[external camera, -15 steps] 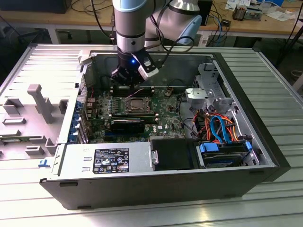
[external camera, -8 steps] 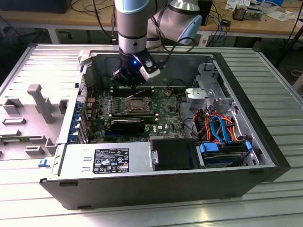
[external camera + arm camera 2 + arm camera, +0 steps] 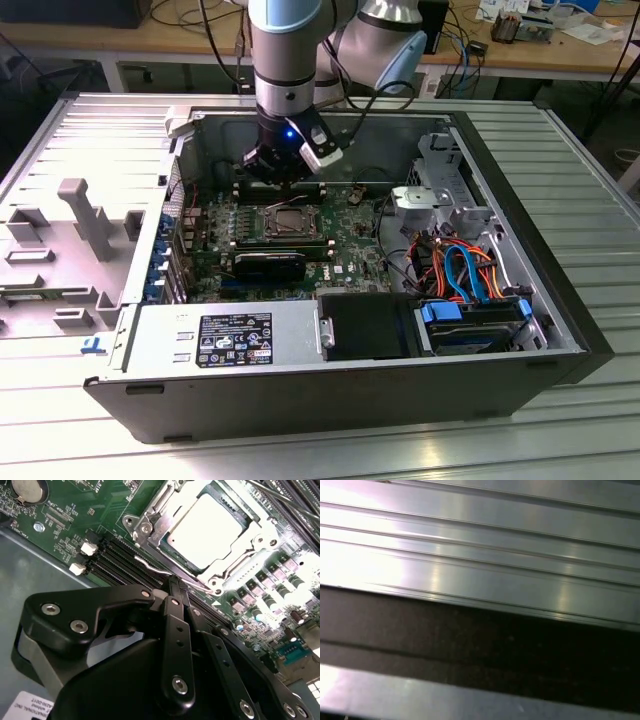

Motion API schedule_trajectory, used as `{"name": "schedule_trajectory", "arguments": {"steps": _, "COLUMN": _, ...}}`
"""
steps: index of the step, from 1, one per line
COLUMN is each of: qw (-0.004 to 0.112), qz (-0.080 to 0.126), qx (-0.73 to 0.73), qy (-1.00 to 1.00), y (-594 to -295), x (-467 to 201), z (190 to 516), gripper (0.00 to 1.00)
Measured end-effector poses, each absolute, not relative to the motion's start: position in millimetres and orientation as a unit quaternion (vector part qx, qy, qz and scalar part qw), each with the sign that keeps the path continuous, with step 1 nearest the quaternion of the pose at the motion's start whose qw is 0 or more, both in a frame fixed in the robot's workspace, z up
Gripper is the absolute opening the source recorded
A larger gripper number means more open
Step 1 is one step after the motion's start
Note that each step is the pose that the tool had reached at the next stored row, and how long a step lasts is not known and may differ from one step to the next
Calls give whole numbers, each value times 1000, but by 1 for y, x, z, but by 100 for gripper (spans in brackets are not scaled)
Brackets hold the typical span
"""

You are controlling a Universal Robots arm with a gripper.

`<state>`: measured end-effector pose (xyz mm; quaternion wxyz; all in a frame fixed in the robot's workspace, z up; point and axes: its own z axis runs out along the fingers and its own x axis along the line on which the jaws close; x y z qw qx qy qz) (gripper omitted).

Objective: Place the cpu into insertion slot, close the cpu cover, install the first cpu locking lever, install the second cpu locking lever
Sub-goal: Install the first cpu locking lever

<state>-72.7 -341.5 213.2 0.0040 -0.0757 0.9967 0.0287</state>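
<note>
Fingers [image 3: 172,587]: drawn together, tips at a thin wire locking lever [image 3: 155,570]; whether they grip it cannot be told. Cpu [image 3: 207,530]: seated in insertion slot [image 3: 285,222], cpu cover [image 3: 250,567] closed around it. Motherboard [image 3: 345,255]: inside open computer case [image 3: 560,300], walls close around. Case lies on ribbed metal desk [image 3: 590,180].

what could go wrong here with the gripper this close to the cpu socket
The gripper sits right at the thin wire locking lever beside the cpu cover; a slip could bend the lever or scrape the memory slots beneath it. The cpu already lies in the socket, so uneven pressure on the cover could possibly shift it.
</note>
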Motion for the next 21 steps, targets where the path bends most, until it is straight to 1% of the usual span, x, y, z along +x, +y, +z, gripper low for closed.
{"name": "schedule_trajectory", "arguments": {"steps": 21, "qw": 4, "qz": 29, "qx": -76, "qy": 997, "y": -342, "x": -58, "z": 203, "gripper": 11}}
